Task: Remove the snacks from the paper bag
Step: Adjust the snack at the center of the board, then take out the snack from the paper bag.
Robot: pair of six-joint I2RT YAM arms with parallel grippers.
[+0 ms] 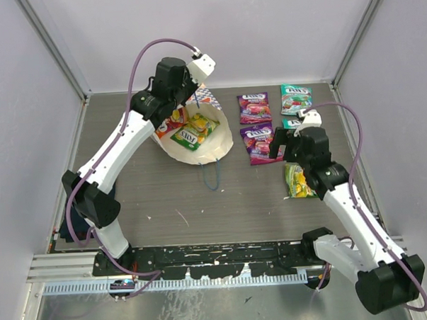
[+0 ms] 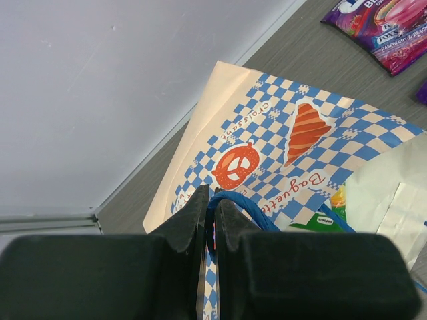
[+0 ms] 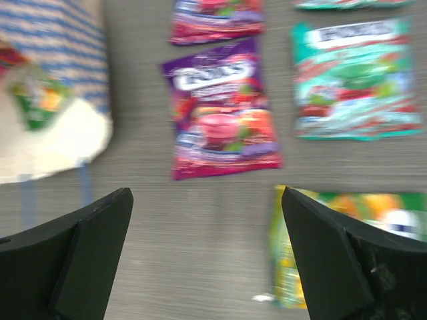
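Observation:
The paper bag [image 1: 211,142] lies on the table with its mouth held up. Inside it show a yellow-green snack [image 1: 191,132] and an orange-red one [image 1: 172,123]. My left gripper [image 1: 195,97] [image 2: 212,200] is shut on the bag's blue cord handle [image 2: 250,207] at the far rim. To the right, on the table, lie two purple snacks [image 1: 254,107] [image 1: 259,144], two teal ones [image 1: 296,98] and a yellow-green one [image 1: 297,181]. My right gripper [image 1: 282,151] [image 3: 207,193] hangs open and empty above the table, the yellow-green packet [image 3: 347,227] under its right finger.
The bag's other blue handle [image 1: 213,175] trails on the table toward me. A dark blue cloth [image 1: 66,229] sits by the left arm's base. Grey walls close in the table at the left, back and right.

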